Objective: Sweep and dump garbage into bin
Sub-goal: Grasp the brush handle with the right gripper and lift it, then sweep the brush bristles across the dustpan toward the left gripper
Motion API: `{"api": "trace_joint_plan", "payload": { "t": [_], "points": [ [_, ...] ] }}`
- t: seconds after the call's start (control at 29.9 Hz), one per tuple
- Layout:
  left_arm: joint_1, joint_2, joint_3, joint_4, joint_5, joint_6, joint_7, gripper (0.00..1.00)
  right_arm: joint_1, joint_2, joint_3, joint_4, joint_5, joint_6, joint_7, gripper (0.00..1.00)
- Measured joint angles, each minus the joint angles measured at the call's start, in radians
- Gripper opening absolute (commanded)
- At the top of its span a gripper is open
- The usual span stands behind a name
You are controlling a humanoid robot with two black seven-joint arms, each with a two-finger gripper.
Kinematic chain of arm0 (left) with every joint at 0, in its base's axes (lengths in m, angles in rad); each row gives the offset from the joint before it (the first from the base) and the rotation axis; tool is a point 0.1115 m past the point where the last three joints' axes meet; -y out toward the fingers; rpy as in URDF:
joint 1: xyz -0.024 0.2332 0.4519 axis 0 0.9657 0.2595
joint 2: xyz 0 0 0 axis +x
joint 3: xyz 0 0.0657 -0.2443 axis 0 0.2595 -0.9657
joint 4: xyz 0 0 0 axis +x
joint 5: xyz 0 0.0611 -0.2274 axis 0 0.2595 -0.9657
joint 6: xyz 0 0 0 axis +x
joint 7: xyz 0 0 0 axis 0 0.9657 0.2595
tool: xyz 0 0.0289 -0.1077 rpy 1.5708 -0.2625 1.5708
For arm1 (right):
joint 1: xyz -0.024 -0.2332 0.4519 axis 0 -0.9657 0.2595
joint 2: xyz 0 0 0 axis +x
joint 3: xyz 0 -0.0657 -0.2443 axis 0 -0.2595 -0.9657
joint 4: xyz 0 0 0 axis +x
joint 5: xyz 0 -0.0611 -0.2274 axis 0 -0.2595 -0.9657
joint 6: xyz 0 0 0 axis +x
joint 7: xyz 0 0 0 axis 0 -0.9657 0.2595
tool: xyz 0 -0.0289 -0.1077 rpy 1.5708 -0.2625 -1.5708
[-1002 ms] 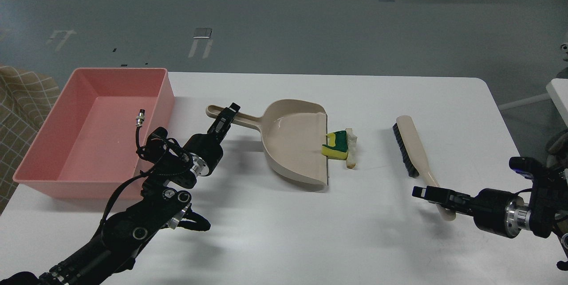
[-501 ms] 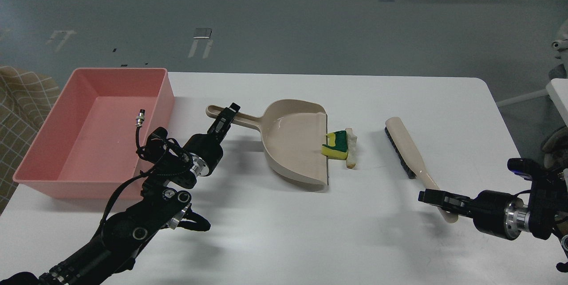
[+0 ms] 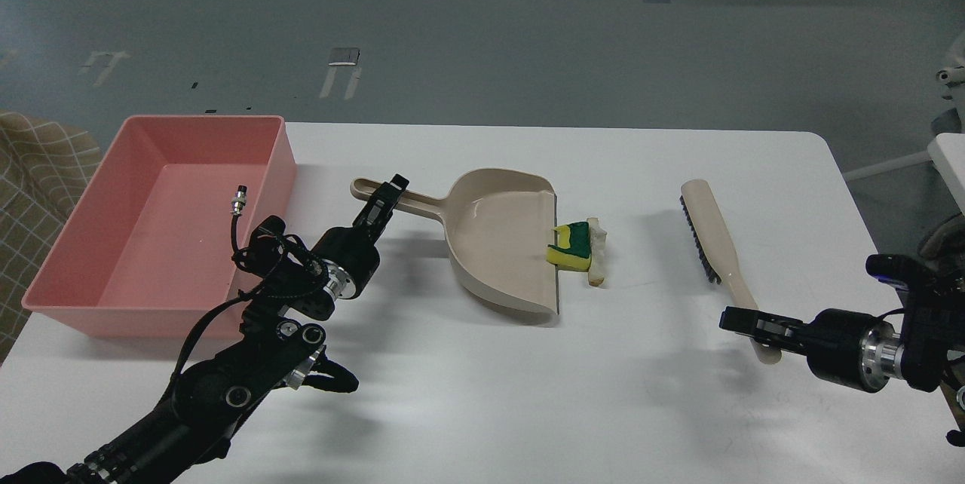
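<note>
The yellow sponge piece with a dark green layer (image 3: 573,246) and the whitish strip (image 3: 598,254) lie on the white table right at the mouth of the beige dustpan (image 3: 501,243). The sponge touches the pan's lip. My left gripper (image 3: 384,200) is shut on the dustpan's handle. My right gripper (image 3: 742,323) is shut on the handle of the beige brush (image 3: 709,231); its black bristles face left, well to the right of the scraps. The pink bin (image 3: 283,167) stands at the table's left end and holds no scraps.
The white table (image 3: 482,393) has its far edge behind the dustpan and a rounded right corner. A checked cloth (image 3: 38,167) lies left of the bin. A white surface edge (image 3: 950,160) shows at the far right.
The brush first swung a little left toward the scraps, then back to the right, farther from them. My right gripper drew back rightward with it. The left arm, dustpan and scraps have not moved.
</note>
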Motion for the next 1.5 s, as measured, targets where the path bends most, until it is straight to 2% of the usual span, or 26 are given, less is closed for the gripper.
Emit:
{"api": "trace_joint_plan", "payload": {
  "t": [0.37,0.73,1.17,1.5],
  "points": [
    [0.003,0.0,0.003,-0.018,0.0,0.0,0.0,0.0,0.005,0.106,-0.013,-0.021,0.001,0.022,-0.026,0.0],
    [0.011,0.002,0.003,-0.042,0.001,-0.001,0.0,0.0,0.016,0.23,-0.024,-0.044,0.001,0.047,-0.031,0.0],
    [0.022,0.008,0.003,-0.044,0.003,-0.002,0.0,0.0,0.024,0.468,-0.015,-0.13,0.013,0.049,-0.018,0.0],
    [0.024,0.002,0.003,-0.044,0.002,-0.002,-0.008,0.0,0.058,0.516,-0.01,-0.132,0.061,0.048,-0.006,0.0]
  ]
}}
